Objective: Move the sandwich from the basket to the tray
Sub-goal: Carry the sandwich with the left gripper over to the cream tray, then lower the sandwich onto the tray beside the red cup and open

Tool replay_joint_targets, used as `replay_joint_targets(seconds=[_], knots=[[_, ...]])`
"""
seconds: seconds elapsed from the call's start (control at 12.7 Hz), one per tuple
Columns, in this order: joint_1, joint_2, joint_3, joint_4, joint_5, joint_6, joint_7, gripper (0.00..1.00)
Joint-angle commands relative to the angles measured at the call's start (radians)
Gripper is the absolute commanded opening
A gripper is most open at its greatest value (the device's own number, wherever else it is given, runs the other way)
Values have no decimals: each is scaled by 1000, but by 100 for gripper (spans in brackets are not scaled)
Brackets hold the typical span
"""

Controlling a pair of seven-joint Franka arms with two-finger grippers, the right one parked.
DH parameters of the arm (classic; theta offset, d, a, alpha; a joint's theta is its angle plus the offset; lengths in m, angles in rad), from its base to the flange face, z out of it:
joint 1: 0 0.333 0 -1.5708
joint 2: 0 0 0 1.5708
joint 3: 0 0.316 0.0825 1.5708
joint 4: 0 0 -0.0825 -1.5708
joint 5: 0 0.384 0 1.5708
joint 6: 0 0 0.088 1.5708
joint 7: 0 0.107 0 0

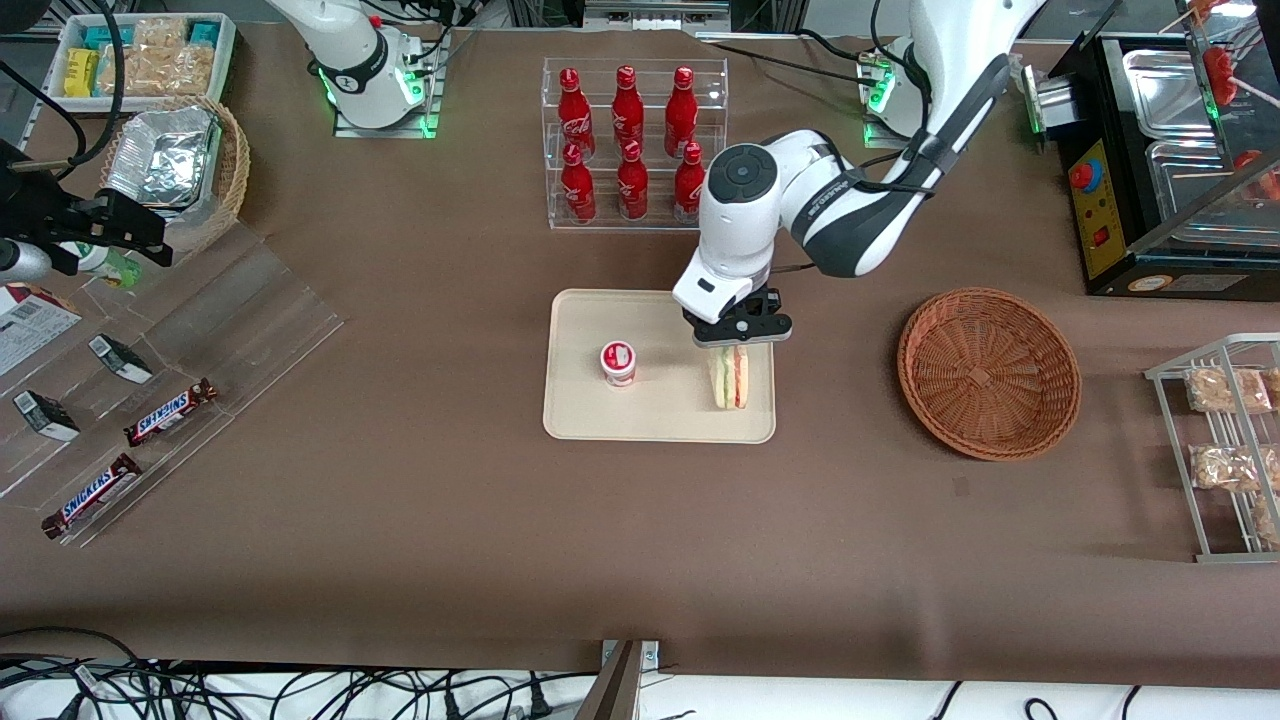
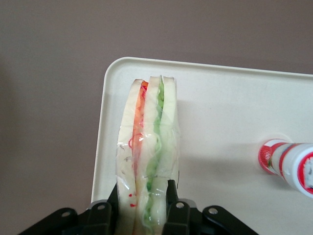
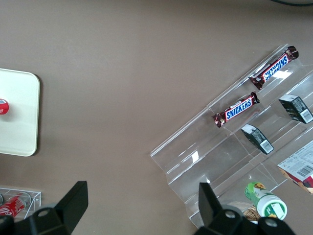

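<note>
The sandwich (image 1: 729,377) (image 2: 149,152), a wrapped wedge with red and green filling, is held in the air above the cream tray (image 1: 660,425) (image 2: 230,127), near the tray end closest to the basket. My gripper (image 1: 735,343) (image 2: 143,196) is directly above it, shut on the sandwich, with one finger pressed to each bread face. The reddish-brown woven basket (image 1: 988,372) sits empty on the table beside the tray, toward the working arm's end.
A small red-and-white cup (image 1: 618,362) (image 2: 289,163) stands on the tray. A clear rack of red bottles (image 1: 630,140) stands farther from the front camera than the tray. A black appliance (image 1: 1160,160) and a wire snack rack (image 1: 1225,450) are at the working arm's end.
</note>
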Motion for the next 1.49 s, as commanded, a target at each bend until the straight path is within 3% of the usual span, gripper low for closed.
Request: replay_joint_targets(seconds=[0.0, 0.24, 1.34, 1.41], knots=[[-15, 43, -4, 33, 71, -4, -64, 38], [-23, 69, -5, 33, 124, -4, -119, 38], [-57, 95, -2, 23, 125, -15, -133, 38], [-57, 95, -1, 23, 125, -15, -130, 46]])
